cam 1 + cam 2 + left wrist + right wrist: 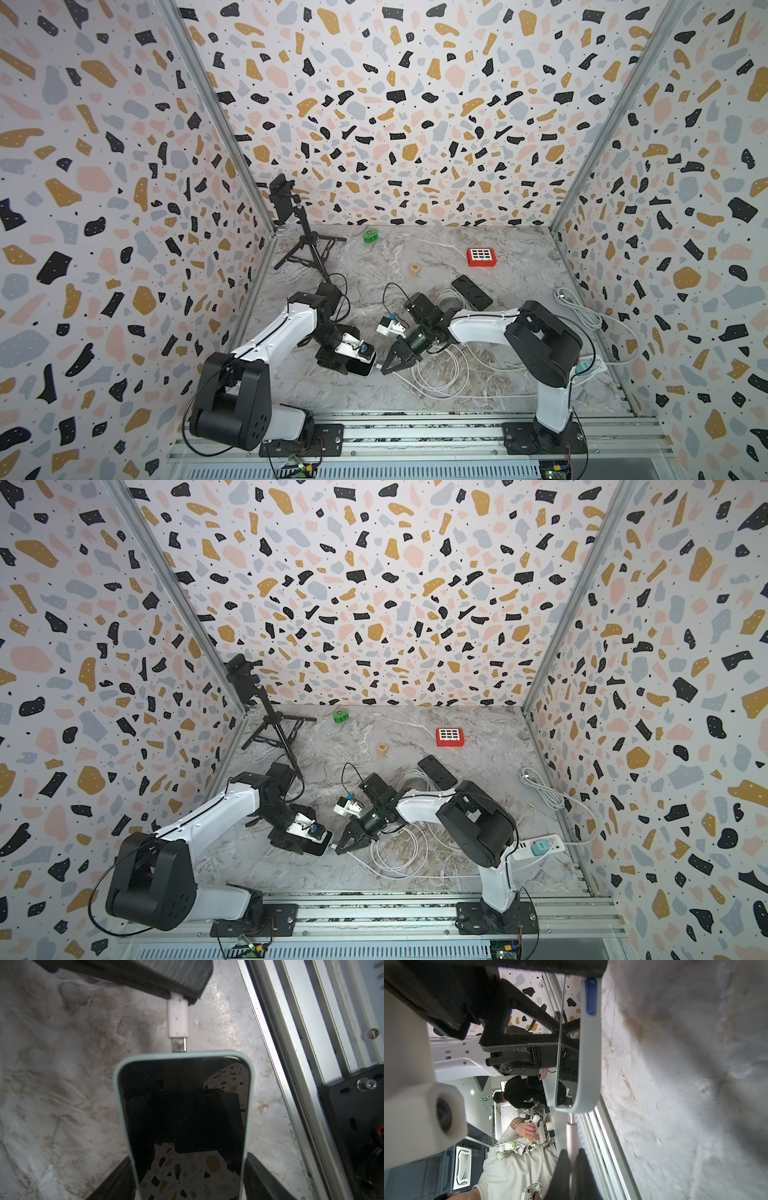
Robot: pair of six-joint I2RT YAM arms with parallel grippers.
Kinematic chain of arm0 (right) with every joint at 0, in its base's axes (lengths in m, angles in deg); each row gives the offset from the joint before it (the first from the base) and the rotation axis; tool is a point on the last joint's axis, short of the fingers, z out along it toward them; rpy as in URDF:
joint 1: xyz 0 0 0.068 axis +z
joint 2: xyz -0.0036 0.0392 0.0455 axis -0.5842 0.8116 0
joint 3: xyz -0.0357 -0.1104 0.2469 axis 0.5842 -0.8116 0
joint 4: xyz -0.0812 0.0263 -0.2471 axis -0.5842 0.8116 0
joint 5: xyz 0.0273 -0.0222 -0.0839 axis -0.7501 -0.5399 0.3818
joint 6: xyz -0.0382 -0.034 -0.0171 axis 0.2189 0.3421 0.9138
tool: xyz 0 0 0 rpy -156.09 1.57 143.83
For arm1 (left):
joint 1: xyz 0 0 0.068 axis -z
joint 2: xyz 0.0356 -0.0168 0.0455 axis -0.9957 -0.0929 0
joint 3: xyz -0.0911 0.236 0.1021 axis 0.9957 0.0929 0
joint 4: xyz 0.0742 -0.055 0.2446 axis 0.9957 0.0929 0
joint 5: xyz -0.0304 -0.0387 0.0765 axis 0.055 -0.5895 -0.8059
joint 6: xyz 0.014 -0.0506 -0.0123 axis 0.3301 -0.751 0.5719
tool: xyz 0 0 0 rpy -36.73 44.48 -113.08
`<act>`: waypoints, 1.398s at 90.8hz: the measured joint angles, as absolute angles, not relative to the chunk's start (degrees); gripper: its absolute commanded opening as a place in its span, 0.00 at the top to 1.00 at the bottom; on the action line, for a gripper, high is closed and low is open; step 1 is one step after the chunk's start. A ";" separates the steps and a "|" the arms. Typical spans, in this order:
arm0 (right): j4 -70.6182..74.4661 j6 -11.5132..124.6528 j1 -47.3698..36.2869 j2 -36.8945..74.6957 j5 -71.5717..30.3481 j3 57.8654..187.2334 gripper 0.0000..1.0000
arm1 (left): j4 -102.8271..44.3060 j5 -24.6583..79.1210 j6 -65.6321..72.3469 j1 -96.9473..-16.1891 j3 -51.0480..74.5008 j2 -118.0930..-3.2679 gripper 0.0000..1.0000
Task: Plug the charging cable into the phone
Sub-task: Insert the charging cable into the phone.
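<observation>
Left gripper (189,1178): grasping phone (185,1105) by its sides.
Right gripper (572,1169): clenched on plug (572,1136).
Plug: metal tip meets phone's end, partly exposed.

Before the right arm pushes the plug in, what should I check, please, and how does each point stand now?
1. Phone gripped between left jaws: ok.
2. Plug clamped in right jaws: ok.
3. Plug tip lined up with the port: cannot tell, the port is hidden.
4. Plug fully seated: not ok, bare metal tip shows.
5. Cable slack: ok, loose loops on the table.
</observation>
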State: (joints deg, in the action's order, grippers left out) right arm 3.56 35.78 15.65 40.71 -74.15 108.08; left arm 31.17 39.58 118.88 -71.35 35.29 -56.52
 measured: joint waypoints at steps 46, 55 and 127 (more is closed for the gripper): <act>2.67 35.37 15.65 39.73 -73.58 107.27 1.00 | 30.58 40.04 118.73 -71.35 35.29 -56.52 0.31; 2.16 35.39 15.65 39.42 -73.28 106.77 1.00 | 30.10 40.24 118.70 -71.30 35.58 -56.52 0.30; 2.36 36.52 15.83 38.87 -72.31 106.09 1.00 | 29.01 41.24 120.04 -71.04 36.21 -57.04 0.28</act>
State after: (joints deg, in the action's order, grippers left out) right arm 2.36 36.52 15.83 38.87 -72.31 106.09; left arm 29.01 41.24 120.04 -71.04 36.21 -57.04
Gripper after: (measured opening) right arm 0.080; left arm 0.746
